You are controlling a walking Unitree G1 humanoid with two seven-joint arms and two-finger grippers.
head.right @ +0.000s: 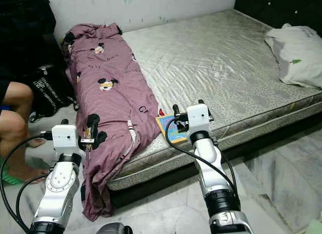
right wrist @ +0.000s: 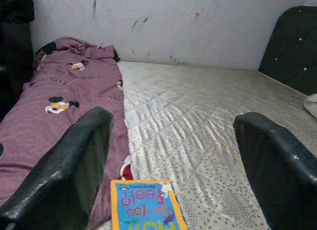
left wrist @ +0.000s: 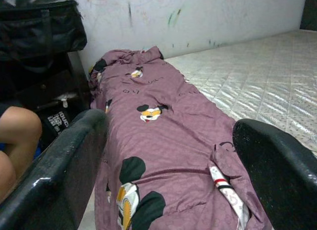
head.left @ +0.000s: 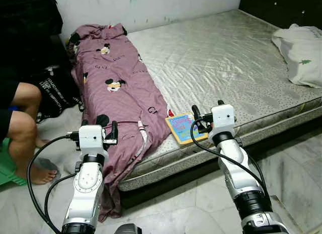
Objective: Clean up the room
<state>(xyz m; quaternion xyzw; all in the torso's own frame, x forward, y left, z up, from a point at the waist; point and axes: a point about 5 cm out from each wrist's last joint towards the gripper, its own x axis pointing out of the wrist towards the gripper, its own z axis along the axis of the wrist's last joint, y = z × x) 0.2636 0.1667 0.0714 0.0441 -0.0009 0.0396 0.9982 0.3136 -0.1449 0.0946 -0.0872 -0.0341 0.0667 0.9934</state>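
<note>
A purple blanket (head.left: 121,88) printed with cartoon mice lies along the left side of a bare mattress (head.left: 226,58) and hangs over its front edge to the floor. A small blue and yellow picture book (head.left: 183,127) lies flat near the front edge, just right of the blanket. My left gripper (head.left: 98,126) is open, held in front of the hanging blanket (left wrist: 163,141) and apart from it. My right gripper (head.left: 207,109) is open short of the book and higher up, with nothing between its fingers. A small red and white thing (right wrist: 126,166) peeks out at the blanket's edge.
A white pillow (head.left: 304,53) lies at the mattress's far right. A person's bare legs (head.left: 22,128) are at the left, beside a black bag (head.left: 55,90) and something green (head.left: 7,166) on the floor. Pale tiled floor (head.left: 302,173) runs along the bed's front.
</note>
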